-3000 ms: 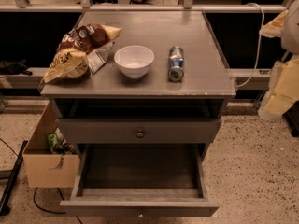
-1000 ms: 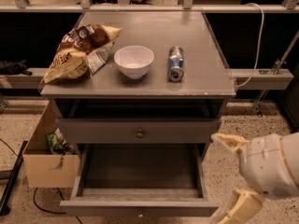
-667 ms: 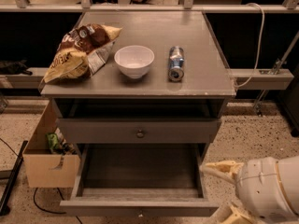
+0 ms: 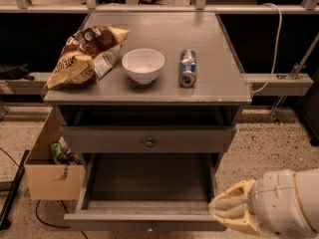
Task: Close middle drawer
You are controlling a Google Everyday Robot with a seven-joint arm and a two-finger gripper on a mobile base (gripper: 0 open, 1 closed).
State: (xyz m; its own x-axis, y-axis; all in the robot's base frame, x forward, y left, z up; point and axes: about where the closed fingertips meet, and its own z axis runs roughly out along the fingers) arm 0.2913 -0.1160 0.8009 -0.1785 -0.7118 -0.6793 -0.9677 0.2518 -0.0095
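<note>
Middle drawer [image 4: 144, 222] stood pulled far out, just left of pincer [image 4: 222, 208]. Drawer front's long axis ran left-right, stretching away from pincer tip. Small knob [image 4: 149, 228] sat well left of pincer. Pincer hung at drawer's right front corner, tip pointing at it; contact not confirmed. Pincer was nearly clenched; nothing seen in it. I judged next move as push on front, back under bench [image 4: 219, 59] beyond pincer.

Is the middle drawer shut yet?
No: the middle drawer stands pulled far out, its inside showing, with the gripper at its front right corner.
</note>
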